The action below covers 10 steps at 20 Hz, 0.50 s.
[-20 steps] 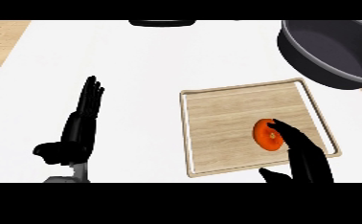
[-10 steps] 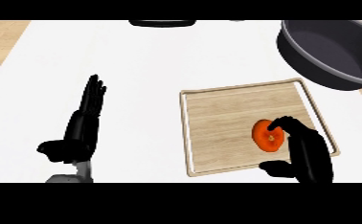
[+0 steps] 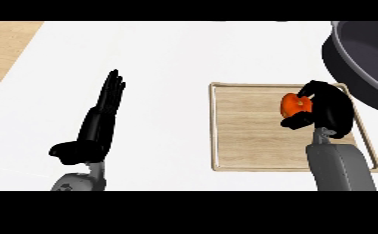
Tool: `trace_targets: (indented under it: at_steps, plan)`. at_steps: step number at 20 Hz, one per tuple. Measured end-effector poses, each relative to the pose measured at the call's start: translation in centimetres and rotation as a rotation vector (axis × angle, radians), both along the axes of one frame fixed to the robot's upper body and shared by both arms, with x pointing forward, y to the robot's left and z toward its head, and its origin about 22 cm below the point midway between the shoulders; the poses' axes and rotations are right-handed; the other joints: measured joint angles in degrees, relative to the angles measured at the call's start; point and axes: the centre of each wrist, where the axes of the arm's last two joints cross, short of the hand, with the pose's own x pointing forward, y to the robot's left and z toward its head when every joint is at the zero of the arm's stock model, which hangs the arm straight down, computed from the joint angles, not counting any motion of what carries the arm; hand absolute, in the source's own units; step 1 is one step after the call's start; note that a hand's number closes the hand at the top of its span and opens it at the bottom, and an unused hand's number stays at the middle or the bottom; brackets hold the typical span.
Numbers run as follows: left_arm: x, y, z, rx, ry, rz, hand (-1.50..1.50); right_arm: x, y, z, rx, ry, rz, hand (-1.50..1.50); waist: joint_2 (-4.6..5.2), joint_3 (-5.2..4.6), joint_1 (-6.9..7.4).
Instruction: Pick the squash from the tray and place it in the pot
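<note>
Two hands share a white surface, but only one is at work. The dark pot sits at two o'clock, cut off by the frame's right edge, so its far rim and part of its inside are out of sight. The wooden tray lies at four o'clock. Over the tray's upper right, the right hand curls round the orange squash, which is half hidden; whether it has cleared the wood cannot be told. The risk: the squash appears to be held only from one side, so a swing toward two o'clock may let it slip or clip the near rim. The left hand rests at eight o'clock, fingers straight, holding nothing.
</note>
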Motion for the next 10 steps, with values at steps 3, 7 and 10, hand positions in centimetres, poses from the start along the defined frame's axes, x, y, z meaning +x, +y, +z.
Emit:
trace_targets:
  at_steps: [3, 7, 10]
  plan:
    - [0.3, -0.7, 0.3, -0.001, -0.007, -0.029, 0.00, 3.3, -0.4, 2.5, -0.037, -0.012, -0.106, 1.50, 0.44, 0.23, 1.58]
    - [0.7, -1.4, 0.5, 0.001, -0.011, -0.055, 0.00, 7.2, -0.5, 6.5, -0.112, -0.079, -0.214, 1.50, 0.60, 0.39, 2.80]
    - [0.9, -1.6, 0.6, 0.004, -0.010, -0.066, 0.00, 9.5, -0.2, 9.5, -0.187, -0.139, -0.280, 1.50, 0.63, 0.40, 3.25]
